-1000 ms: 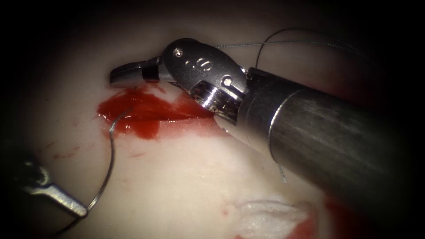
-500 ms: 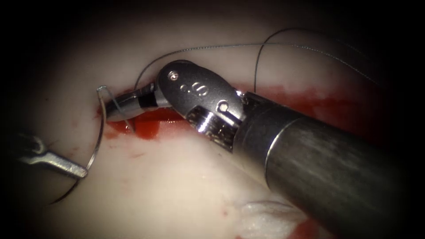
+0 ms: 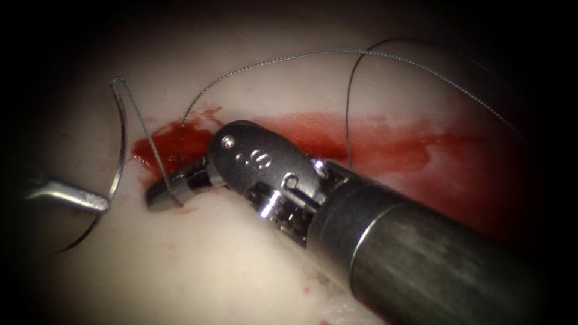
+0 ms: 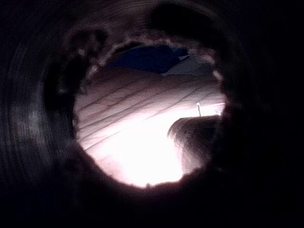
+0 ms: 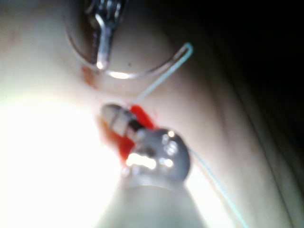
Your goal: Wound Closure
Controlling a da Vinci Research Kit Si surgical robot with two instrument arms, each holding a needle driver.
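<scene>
In the endoscope view my left tool (image 3: 103, 203) stands left of the cut, jaws shut on the curved needle (image 3: 122, 129) about a third of the way up from its point. The needle is free of the tissue (image 3: 198, 265), with its thread end uppermost. The thread (image 3: 144, 135) runs from that end down across my right tool (image 3: 158, 195), whose jaws look shut at the cut's left end; I cannot tell if they pinch it. The right wrist view has the right tool (image 5: 114, 118), the left tool (image 5: 101, 59) on the needle (image 5: 121, 75) and the thread (image 5: 161, 80).
Red fluid (image 3: 373, 135) spreads along the cut (image 3: 171, 144) to the right. A long loop of thread (image 3: 349, 96) arcs over the far tissue and drops behind the right tool's shaft (image 3: 433, 265), which covers the near right. The left wrist view looks onto pale tissue (image 4: 128, 142).
The left tool rose with the needle, drawing it out of the cut's left end and pulling thread after it. The right tool moved from the cut's far side to its near side.
</scene>
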